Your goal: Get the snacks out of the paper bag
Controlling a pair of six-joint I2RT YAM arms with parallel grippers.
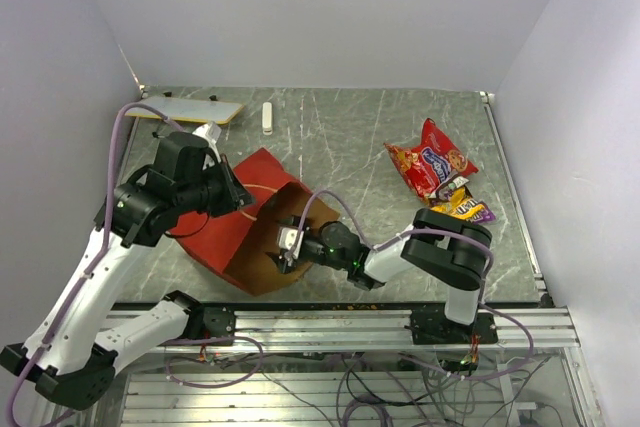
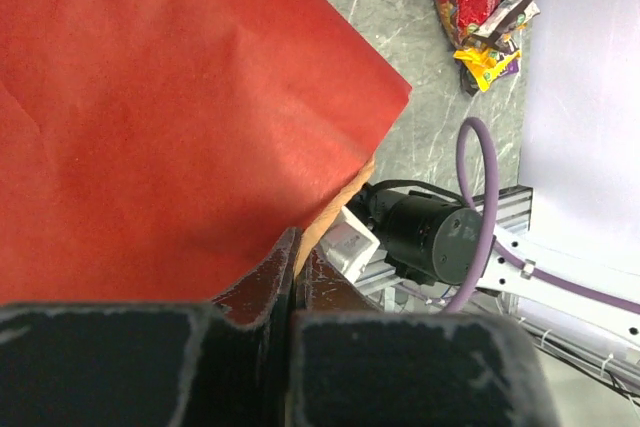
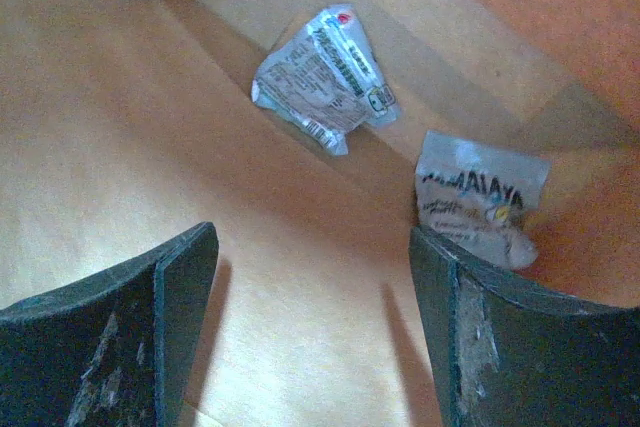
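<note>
Inside, the right gripper (image 3: 312, 247) spreads scuffed dark fingers over smooth brown kraft. A crinkled silver packet (image 3: 322, 77) and a second packet (image 3: 480, 197) lie beyond. The left gripper (image 2: 295, 282) pinches the handle of the matte red paper bag (image 1: 225, 237), which is tipped over on the marbled table (image 1: 340, 137). A glossy red chip bag (image 1: 430, 162) lies well apart.

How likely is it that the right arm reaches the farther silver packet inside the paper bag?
Probably yes. The right fingers are open inside the paper bag, and the farther silver packet lies ahead of them with nothing in between; the nearer packet lies aside.
</note>
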